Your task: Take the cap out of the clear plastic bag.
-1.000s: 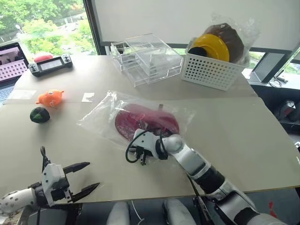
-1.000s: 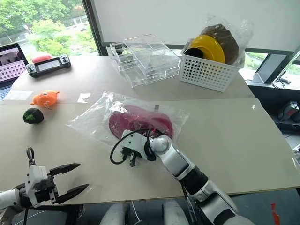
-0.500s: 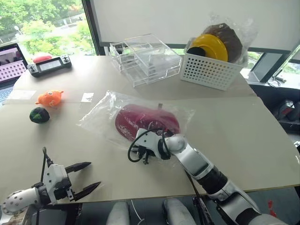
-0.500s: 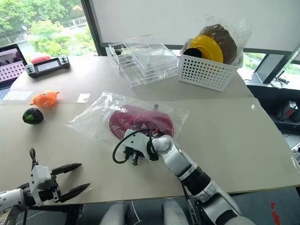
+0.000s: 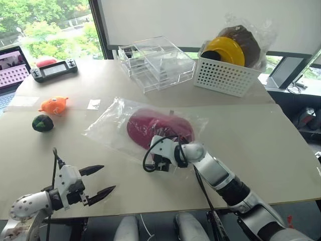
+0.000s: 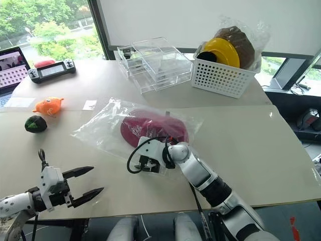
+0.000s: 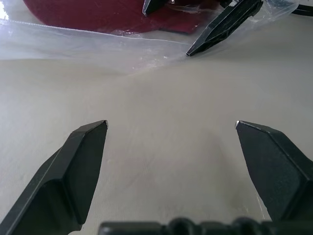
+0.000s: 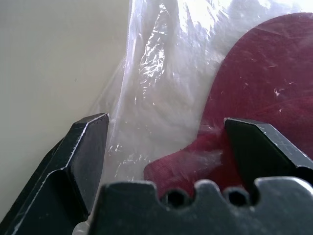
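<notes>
The red cap [image 5: 159, 128] lies flat inside the clear plastic bag [image 5: 108, 131] in the middle of the table. My right gripper [image 5: 157, 163] rests at the bag's near edge, fingers open. In the right wrist view its fingers [image 8: 85, 147] straddle crinkled plastic and the edge of the cap [image 8: 264, 73] without clamping either. My left gripper [image 5: 107, 178] hovers open over bare table near the front edge, to the left of the bag. The left wrist view looks across the table at the bag [image 7: 73, 41] and the cap [image 7: 98, 12].
At the back right, a white perforated basket [image 5: 223, 76] holds a yellow hat [image 5: 225, 49] and a wrapped brown hat [image 5: 248, 40]. Clear acrylic boxes [image 5: 158, 63] stand at back centre. On the left are an orange toy [image 5: 54, 105], a dark ball [image 5: 42, 122] and a handheld console [image 5: 53, 69].
My right gripper has gone from nearly shut to wide open at the bag's near edge. My left gripper has shifted slightly right and forward, toward the bag.
</notes>
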{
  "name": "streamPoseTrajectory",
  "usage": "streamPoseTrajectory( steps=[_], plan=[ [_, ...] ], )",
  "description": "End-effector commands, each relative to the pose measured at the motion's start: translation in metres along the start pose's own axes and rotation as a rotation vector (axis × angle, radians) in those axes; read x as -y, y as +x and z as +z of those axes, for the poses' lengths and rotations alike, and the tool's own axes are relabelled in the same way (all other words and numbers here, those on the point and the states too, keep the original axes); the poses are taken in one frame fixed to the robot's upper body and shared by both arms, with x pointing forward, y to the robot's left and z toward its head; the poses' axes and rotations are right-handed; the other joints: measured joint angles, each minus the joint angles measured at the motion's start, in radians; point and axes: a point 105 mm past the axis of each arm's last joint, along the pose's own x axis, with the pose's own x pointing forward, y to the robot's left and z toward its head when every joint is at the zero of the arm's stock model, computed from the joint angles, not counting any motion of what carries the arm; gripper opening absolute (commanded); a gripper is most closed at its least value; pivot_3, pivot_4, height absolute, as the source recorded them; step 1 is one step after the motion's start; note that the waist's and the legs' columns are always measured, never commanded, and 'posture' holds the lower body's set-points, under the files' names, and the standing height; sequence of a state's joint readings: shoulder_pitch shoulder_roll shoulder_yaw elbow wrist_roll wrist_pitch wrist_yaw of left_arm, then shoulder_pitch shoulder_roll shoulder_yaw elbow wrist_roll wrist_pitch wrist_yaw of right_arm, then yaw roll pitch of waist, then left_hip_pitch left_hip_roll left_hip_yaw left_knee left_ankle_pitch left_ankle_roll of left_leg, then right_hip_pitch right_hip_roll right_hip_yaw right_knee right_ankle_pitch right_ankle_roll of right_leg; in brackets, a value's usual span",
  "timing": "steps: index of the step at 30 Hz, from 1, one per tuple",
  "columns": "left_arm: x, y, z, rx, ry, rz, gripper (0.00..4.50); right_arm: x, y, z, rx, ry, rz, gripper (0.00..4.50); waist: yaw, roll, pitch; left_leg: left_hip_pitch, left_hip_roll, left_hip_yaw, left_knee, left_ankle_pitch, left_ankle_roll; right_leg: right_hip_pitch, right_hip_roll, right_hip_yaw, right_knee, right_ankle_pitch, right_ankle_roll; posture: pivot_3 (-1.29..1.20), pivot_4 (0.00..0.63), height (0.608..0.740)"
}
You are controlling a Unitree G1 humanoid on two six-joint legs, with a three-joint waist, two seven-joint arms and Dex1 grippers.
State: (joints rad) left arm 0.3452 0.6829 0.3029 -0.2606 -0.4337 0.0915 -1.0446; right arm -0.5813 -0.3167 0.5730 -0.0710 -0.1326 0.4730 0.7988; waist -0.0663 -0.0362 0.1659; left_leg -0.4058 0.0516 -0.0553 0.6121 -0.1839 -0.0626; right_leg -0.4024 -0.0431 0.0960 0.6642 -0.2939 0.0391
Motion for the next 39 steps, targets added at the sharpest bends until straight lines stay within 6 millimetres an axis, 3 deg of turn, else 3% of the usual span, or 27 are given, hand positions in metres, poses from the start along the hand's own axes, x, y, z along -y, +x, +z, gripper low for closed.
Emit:
streamPoseTrajectory(
  steps=[1, 5, 10, 17, 21, 24, 29, 34, 39],
  plan=[
    [0.001, 0.006, 0.014, 0.021, 0.034, -0.009, 4.50, -0.015, 0.003, -0.017, -0.065, 0.090, 0.054, 4.47, 0.001, 0.000, 0.000, 0.000, 0.000, 0.000, 0.000, 0.000, 0.000, 0.000, 0.000, 0.000, 0.000, 0.000, 0.000, 0.00, 0.150, 0.735],
    [0.003, 0.008, 0.018, 0.019, 0.034, -0.010, 4.50, -0.028, 0.013, -0.009, -0.002, 0.323, 0.112, 4.47, -0.003, -0.001, -0.001, 0.001, 0.000, 0.000, 0.000, 0.000, 0.000, 0.001, 0.000, 0.000, 0.000, 0.000, 0.000, 0.00, 0.150, 0.735],
    [0.006, 0.011, 0.024, 0.019, 0.034, -0.014, 4.50, -0.023, 0.033, 0.007, 0.045, 0.492, 0.113, 4.47, -0.008, 0.000, 0.000, 0.002, 0.001, 0.000, 0.000, 0.000, 0.000, 0.001, 0.001, 0.000, 0.001, 0.001, -0.001, 0.00, 0.150, 0.735],
    [0.004, 0.007, 0.023, 0.009, 0.028, -0.010, 4.50, -0.010, 0.055, 0.019, 0.013, 0.400, 0.071, 4.47, -0.008, 0.001, 0.000, 0.002, 0.001, 0.000, 0.000, 0.000, 0.000, 0.000, 0.002, 0.000, 0.002, 0.001, -0.001, 0.00, 0.150, 0.735],
    [-0.001, 0.000, 0.020, -0.005, 0.026, 0.003, 4.50, -0.022, 0.079, 0.027, -0.017, 0.322, 0.095, 4.47, -0.012, 0.001, 0.000, 0.003, 0.001, 0.000, 0.000, 0.000, 0.000, 0.000, 0.002, 0.001, 0.003, 0.001, -0.001, 0.00, 0.150, 0.735],
    [-0.001, -0.003, 0.017, -0.011, 0.025, 0.006, 4.50, -0.030, 0.095, 0.020, -0.068, 0.265, 0.088, 4.47, -0.022, 0.003, 0.001, 0.004, 0.001, 0.000, 0.000, 0.000, 0.000, 0.000, 0.002, 0.001, 0.003, 0.001, -0.001, 0.00, 0.150, 0.735],
    [-0.001, -0.005, 0.015, -0.012, 0.023, 0.013, 4.50, -0.039, 0.101, 0.005, -0.106, 0.274, 0.101, 4.47, -0.030, 0.006, 0.001, 0.016, 0.001, 0.000, -0.002, 0.000, 0.000, 0.013, 0.002, 0.001, 0.002, 0.001, -0.001, 0.00, 0.150, 0.735],
    [0.003, -0.006, 0.013, -0.015, 0.018, 0.011, 4.50, -0.042, 0.102, 0.004, -0.095, 0.303, 0.115, 3.36, -0.028, 0.009, -0.002, 0.024, 0.001, 0.000, -0.003, 0.000, -0.001, 0.015, 0.001, 0.002, 0.000, -0.003, -0.008, 0.00, 0.150, 0.735],
    [0.003, -0.004, 0.014, -0.010, 0.019, 0.009, 4.50, -0.048, 0.103, 0.007, -0.080, 0.343, 0.154, 1.63, -0.028, 0.010, -0.003, 0.023, 0.001, 0.000, -0.003, 0.000, 0.000, 0.015, 0.001, 0.002, 0.000, -0.003, -0.008, 0.00, 0.150, 0.735]
  ],
)
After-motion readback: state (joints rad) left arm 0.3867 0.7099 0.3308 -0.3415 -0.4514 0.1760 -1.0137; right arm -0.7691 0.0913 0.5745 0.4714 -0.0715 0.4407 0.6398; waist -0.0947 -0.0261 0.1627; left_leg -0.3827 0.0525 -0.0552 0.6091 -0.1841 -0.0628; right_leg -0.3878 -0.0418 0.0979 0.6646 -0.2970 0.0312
